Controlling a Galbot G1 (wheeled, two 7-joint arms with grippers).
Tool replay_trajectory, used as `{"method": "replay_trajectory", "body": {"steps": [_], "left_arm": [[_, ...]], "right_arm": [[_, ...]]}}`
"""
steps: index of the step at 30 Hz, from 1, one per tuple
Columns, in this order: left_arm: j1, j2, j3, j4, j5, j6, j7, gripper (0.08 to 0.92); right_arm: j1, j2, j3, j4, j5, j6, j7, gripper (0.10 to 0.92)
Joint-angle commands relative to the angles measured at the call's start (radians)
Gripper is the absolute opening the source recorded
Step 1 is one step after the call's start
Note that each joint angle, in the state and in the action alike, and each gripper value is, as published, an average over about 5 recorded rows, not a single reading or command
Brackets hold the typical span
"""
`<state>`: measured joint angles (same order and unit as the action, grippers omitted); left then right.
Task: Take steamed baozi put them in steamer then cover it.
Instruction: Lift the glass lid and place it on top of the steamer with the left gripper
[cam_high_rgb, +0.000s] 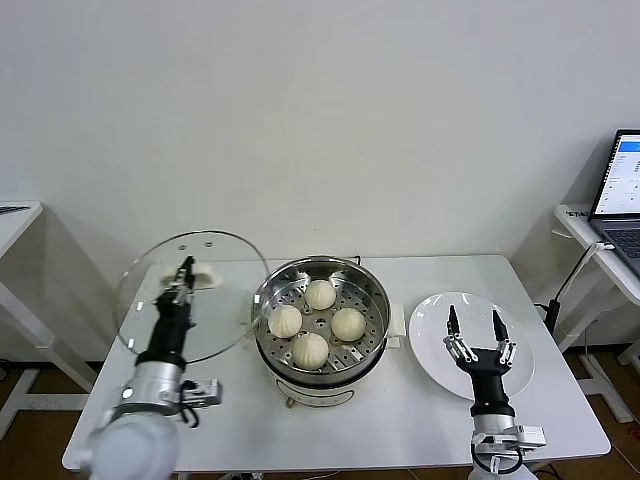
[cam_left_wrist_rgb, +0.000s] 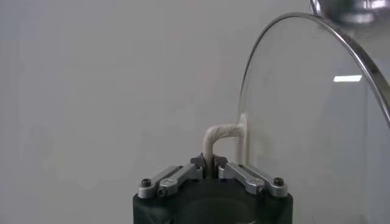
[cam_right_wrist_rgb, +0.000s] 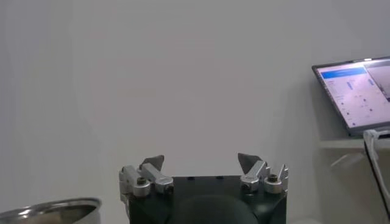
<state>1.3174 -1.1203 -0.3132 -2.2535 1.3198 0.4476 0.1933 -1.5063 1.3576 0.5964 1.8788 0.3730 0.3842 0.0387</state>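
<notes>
Left pincer (cam_high_rgb: 183, 272): pinching the handle (cam_left_wrist_rgb: 218, 139) of the glass lid (cam_high_rgb: 190, 296), held tilted on edge, left of the steamer (cam_high_rgb: 322, 330).
Right pincer (cam_high_rgb: 476, 330): spread, over the white plate (cam_high_rgb: 432, 345).
Steamed baozi (cam_high_rgb: 319, 294): four, round, tops up, inside uncovered steamer, mid-bench (cam_high_rgb: 400, 410).
</notes>
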Motion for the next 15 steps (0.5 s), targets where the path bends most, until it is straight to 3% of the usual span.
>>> {"method": "replay_trajectory", "body": {"steps": [1,15], "left_arm": [[-0.228,-0.04,0.391,0.041,0.15,0.22,0.139,0.189],[-0.283,-0.225,0.509,0.228,0.29,0.24,0.157,0.189]], "right_arm": [[0.0,0.009,0.009,-0.012,-0.006,0.001,-0.001,0.823],[-0.001,0.018,0.011,-0.027,-0.024,0.0,0.0,0.823]]}}
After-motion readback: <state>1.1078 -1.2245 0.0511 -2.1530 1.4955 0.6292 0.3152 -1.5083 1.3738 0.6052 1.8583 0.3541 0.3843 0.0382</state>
